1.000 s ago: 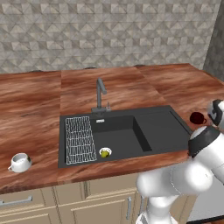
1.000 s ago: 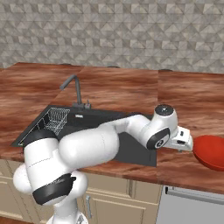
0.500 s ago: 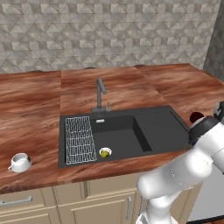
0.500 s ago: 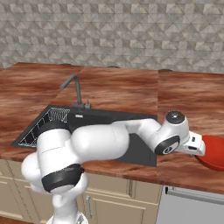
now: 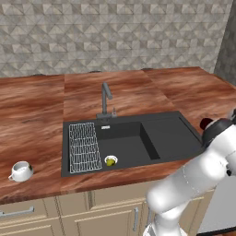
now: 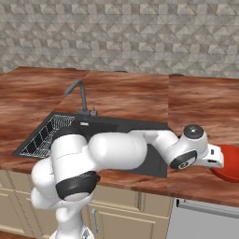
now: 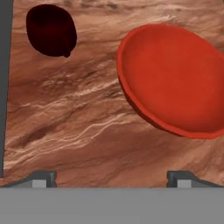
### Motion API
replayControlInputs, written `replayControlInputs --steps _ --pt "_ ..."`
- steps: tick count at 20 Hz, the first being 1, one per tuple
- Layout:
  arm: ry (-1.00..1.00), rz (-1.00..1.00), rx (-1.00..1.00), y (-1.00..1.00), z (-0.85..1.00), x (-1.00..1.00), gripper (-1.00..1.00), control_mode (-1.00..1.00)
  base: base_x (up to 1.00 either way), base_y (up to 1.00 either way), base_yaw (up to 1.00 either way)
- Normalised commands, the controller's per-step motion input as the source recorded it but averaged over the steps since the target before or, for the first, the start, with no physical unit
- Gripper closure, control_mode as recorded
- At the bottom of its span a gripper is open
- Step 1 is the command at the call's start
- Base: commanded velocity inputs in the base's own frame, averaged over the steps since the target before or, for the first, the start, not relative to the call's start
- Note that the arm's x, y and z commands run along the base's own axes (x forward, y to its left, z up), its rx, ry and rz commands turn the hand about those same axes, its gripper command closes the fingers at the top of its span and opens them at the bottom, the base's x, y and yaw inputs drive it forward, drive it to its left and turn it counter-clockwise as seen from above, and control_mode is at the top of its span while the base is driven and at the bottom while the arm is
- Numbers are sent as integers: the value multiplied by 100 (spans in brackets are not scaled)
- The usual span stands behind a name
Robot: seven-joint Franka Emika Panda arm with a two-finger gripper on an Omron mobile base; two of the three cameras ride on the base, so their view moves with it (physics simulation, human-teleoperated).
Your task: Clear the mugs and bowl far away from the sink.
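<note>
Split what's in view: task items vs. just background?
Task items:
- wide shallow bright red bowl
- small dark maroon mug
- squat glossy white mug
- black recessed sink
- open gripper

Background:
- wire grid rack
- slim grey faucet
- reddish wood-grain counter
</note>
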Motion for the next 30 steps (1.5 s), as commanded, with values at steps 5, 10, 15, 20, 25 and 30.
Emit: replayControlInputs --steps 5,10,15,20,25,30 --pt "0 8 -2 -35 -29 22 -100 -100 0 0 0" --pt "0 4 0 -36 -5 42 -100 -100 0 0 0" --pt "3 7 -8 -26 -45 29 -100 -100 0 0 0" --pt "3 11 -15 -11 -62 20 -100 -100 0 0 0" --pt "0 5 0 -8 -8 18 100 -100 0 0 0" --pt "0 0 0 0 0 0 100 -100 0 0 0"
